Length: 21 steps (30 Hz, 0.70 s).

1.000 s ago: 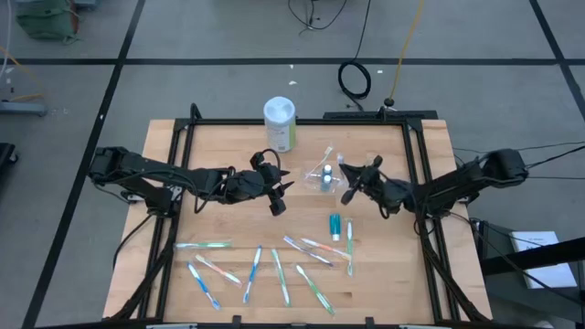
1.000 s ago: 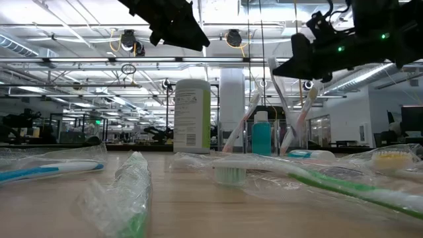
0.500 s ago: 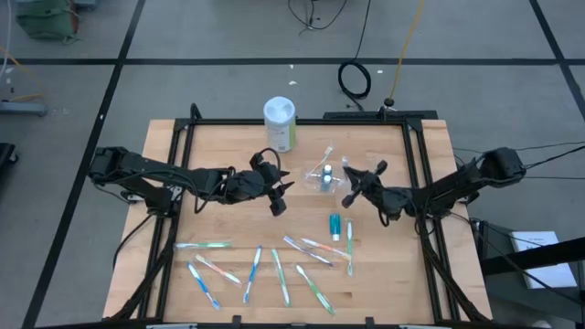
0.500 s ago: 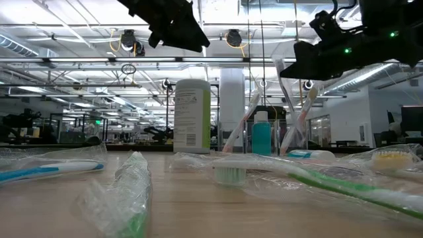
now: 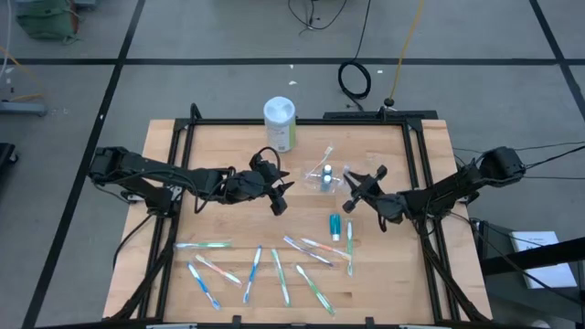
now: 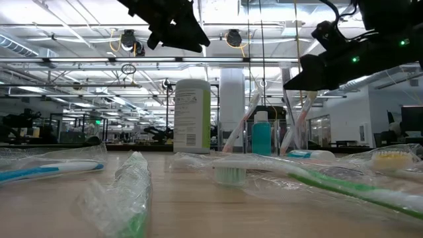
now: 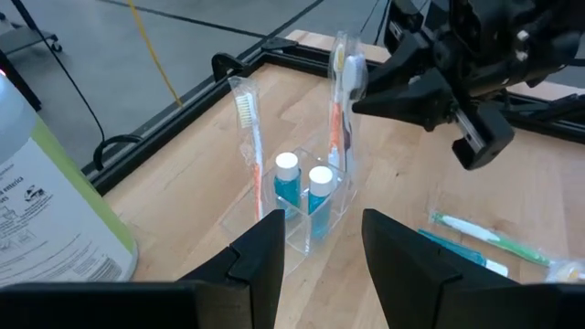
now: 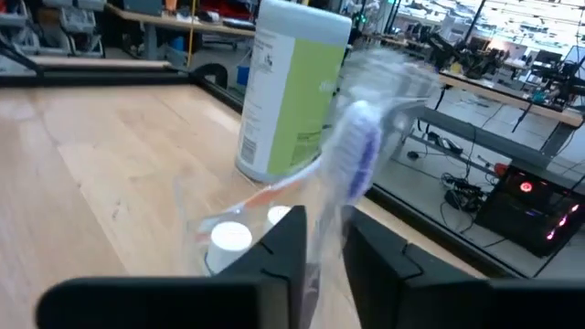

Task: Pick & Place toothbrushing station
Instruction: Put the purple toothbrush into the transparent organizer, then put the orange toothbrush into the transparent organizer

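A small clear cup (image 5: 324,178) stands at the table's middle, holding two teal toothpaste tubes (image 7: 287,178) and wrapped toothbrushes (image 7: 247,128) that lean on its rim. My right gripper (image 5: 349,187) hovers just right of the cup and is open by a narrow gap. One wrapped toothbrush (image 8: 358,160) passes between its fingers. My left gripper (image 5: 279,194) waits open above the table, left of the cup, with nothing between its fingers (image 7: 260,256). My right gripper reaches level from the table's right, and the toothbrush's wrapped handle (image 8: 324,228) runs through the gap between its fingers. I cannot tell whether either finger touches the wrapper. The toothbrush stands tilted, its lower end down in the cup.
A tall white-lidded, green-labelled canister (image 5: 280,122) stands behind the cup on its left. Several wrapped toothbrushes (image 5: 274,265) lie along the near part of the table, and a loose teal tube (image 5: 335,225) lies just near of the cup.
My right gripper has sunk a little and drifted toward the table's right and near edges, staying beside the cup. The upper end of the wrapped toothbrush has shifted with it. My left gripper has kept its place.
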### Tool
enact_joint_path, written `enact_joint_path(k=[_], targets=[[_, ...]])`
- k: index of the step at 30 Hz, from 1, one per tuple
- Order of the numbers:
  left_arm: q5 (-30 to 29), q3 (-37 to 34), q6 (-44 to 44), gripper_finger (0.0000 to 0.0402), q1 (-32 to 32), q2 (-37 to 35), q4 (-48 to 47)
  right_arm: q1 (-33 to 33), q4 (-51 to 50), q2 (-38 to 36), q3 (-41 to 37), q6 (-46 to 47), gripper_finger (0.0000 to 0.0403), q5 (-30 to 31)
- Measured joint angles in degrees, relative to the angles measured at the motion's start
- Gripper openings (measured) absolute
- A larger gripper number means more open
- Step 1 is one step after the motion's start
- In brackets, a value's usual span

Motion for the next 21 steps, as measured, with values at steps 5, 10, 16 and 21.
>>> enact_joint_path(k=[5, 10, 16, 21], targets=[[0.0, 0.0, 0.0, 0.0154, 0.0, 0.0, 0.0, 0.0, -0.2, 0.0, 0.0, 0.1, 0.0107, 0.0], [0.0, 0.0, 0.0, 0.0154, 0.0, 0.0, 0.0, 2.0, 0.8, -2.1, 0.0, -5.2, 0.0139, 0.1], [0.6, 0.0, 0.1, 0.0154, -1.2, 0.0, -0.1, 5.9, 1.1, -9.4, 0.0, -7.9, 0.0163, 1.7], [2.7, 0.0, 0.1, 0.0154, -2.1, 0.0, 0.0, 8.5, 0.6, -14.0, 0.0, -6.2, 0.0176, 1.4]])
